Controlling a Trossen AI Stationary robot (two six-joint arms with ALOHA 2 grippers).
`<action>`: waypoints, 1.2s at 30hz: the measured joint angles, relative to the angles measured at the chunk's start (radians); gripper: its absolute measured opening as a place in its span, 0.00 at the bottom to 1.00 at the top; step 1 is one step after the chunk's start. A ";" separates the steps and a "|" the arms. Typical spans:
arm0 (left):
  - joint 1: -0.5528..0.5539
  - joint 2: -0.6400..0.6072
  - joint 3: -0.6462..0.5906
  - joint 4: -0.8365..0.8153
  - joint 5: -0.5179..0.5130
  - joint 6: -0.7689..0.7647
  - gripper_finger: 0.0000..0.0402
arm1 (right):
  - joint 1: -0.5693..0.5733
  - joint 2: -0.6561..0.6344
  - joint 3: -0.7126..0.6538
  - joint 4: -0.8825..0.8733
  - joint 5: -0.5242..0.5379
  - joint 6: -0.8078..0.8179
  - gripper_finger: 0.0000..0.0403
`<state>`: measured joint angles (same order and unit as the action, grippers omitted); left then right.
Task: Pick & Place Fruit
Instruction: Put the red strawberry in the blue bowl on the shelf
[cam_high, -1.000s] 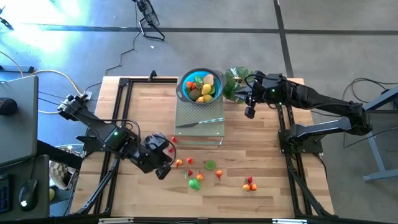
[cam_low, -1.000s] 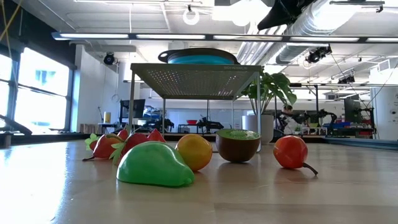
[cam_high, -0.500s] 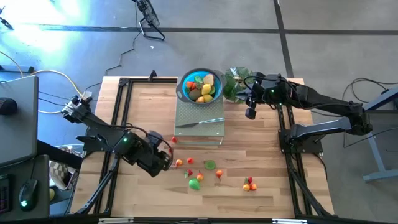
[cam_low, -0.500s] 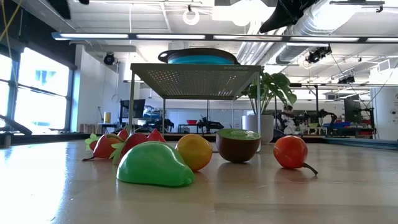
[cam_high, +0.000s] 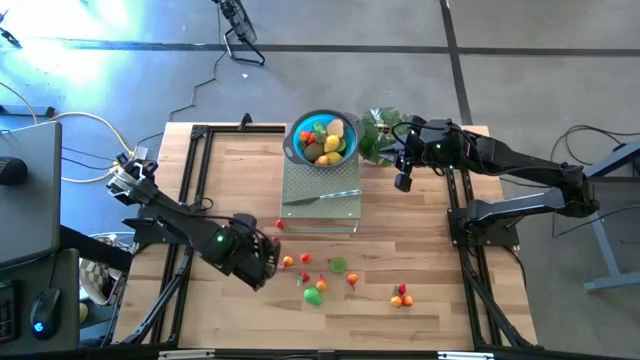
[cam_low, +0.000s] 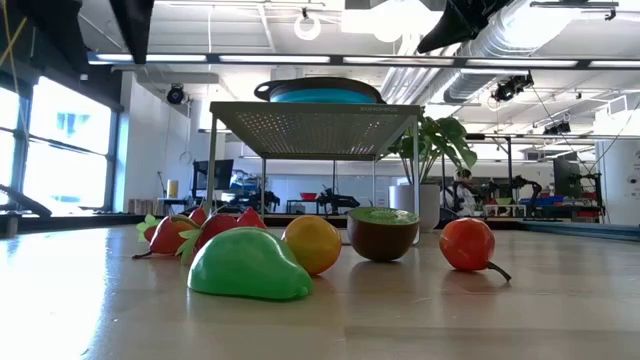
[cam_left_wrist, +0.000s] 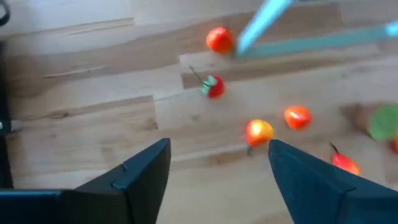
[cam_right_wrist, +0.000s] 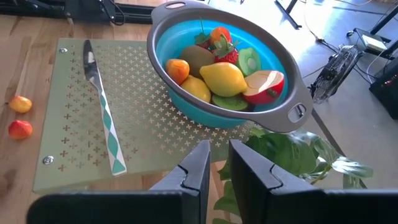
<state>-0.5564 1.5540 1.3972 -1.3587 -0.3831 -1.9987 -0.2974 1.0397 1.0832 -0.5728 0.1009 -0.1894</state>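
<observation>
left tool shifted, now wide | right tool narrow | fruit loose: about twelve

The left gripper hangs over the wooden table with its jaws spread apart and nothing between them. Beyond them, small fruit lie scattered on the boards: red and orange pieces and a blurred green one. A pale blue-green bar crosses just beside the farthest red piece.
</observation>
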 joint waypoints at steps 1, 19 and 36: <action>0.000 -0.001 -0.028 0.015 -0.005 -0.027 0.63 | 0.000 0.000 0.000 0.000 0.000 0.000 0.13; 0.001 -0.027 -0.524 0.575 -0.143 -0.268 0.49 | 0.000 0.000 0.000 0.015 0.004 0.000 0.13; 0.140 -0.027 -0.570 0.647 -0.215 -0.120 0.49 | 0.000 0.000 0.000 0.106 0.057 0.001 0.13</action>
<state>-0.4161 1.5269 0.8272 -0.7116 -0.5980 -2.1188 -0.2974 1.0397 1.0832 -0.4664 0.1577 -0.1886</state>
